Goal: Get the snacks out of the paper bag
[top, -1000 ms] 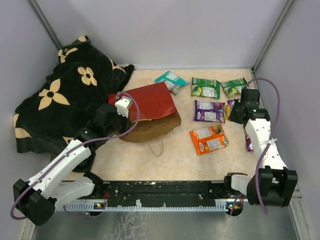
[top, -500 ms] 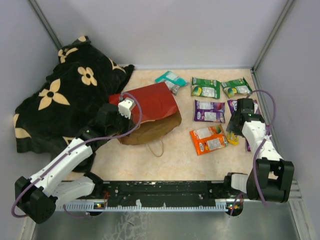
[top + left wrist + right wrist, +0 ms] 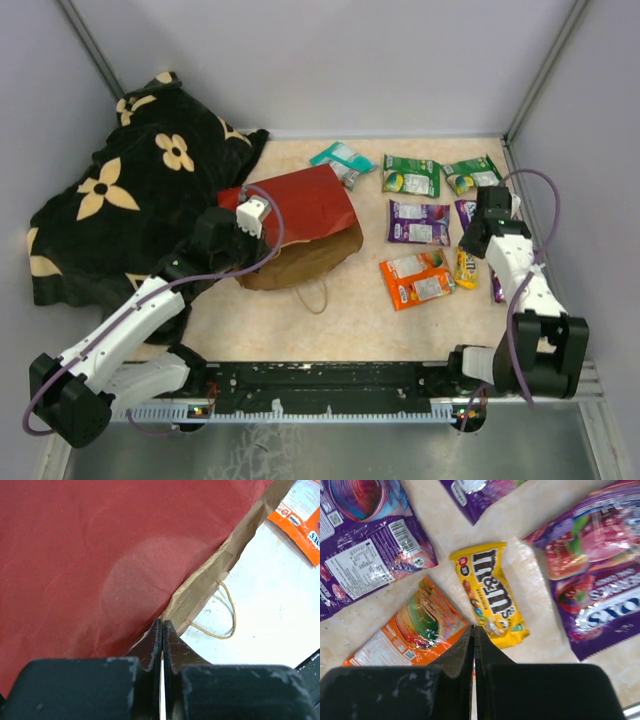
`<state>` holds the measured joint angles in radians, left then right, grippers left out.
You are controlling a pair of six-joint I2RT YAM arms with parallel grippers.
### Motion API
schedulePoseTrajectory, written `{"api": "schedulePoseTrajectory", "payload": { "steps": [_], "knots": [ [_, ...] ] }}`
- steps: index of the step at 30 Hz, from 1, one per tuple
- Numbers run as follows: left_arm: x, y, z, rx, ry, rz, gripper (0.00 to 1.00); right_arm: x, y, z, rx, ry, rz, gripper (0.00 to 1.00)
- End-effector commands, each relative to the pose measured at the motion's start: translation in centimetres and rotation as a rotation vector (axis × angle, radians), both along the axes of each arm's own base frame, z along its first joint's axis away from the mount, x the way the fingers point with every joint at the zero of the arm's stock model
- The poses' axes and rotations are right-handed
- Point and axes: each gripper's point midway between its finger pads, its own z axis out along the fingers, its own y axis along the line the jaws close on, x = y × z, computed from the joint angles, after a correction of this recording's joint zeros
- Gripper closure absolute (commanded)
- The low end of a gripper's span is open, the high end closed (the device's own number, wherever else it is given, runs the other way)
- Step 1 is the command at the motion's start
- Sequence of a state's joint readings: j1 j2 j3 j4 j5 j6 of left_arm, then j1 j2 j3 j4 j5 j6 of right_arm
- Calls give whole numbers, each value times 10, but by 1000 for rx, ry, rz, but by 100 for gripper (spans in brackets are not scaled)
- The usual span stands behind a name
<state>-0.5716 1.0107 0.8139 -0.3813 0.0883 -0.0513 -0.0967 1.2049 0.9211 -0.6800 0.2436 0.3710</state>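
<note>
My left claw (image 3: 161, 629) is clenched tight, its tips at the edge of the red paper bag (image 3: 75, 555) where the red face meets the brown lining; I cannot tell whether any paper is nipped between them. The bag lies with its mouth open on the table (image 3: 350, 320), a cord handle (image 3: 227, 617) looped on the surface, its far left corner by the black flowered blanket (image 3: 120, 200). My right claw (image 3: 474, 632) is clenched too, holding nothing, hanging just over a yellow M&M's packet (image 3: 492, 600). Beside that lie an orange packet (image 3: 415, 630) and three purple packets (image 3: 365, 560); two green packets (image 3: 411, 176) and a teal packet (image 3: 343, 163) lie farther back.
</note>
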Motion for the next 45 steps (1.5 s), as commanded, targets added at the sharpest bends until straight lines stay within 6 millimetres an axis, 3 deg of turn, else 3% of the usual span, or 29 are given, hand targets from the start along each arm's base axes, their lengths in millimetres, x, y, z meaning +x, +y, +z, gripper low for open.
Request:
{"api": "schedulePoseTrajectory", "payload": {
  "steps": [1,4,15,22,26,32,34,36,39,42,45],
  "knots": [
    [2,2,3,3,-29,7,100,25,24,-28,155,-16,35,100],
    [3,4,2,9,-29,15,100,25,27,-47,177,19,26,100],
    [4,7,0,22,-29,29,100,6,-7,-90,101,164,-143,100],
    [4,7,-1,27,-25,31,100,-2,-18,-97,62,182,-186,100],
    [5,8,-2,31,-24,36,100,4,-19,-75,54,112,-176,100],
    [7,9,-4,41,-21,42,100,25,10,-15,131,-64,6,100],
    [7,10,-4,45,-20,47,100,28,30,2,93,-73,93,99],
    [7,10,-5,48,-19,50,100,30,51,13,46,-69,202,89],
    [8,11,-6,53,-16,55,100,27,79,16,-4,-47,342,69],
    [7,12,-7,55,-13,58,100,20,94,8,-31,1,418,50],
    [8,12,-6,57,-15,61,100,12,100,-6,-67,60,451,47]
  ]
}}
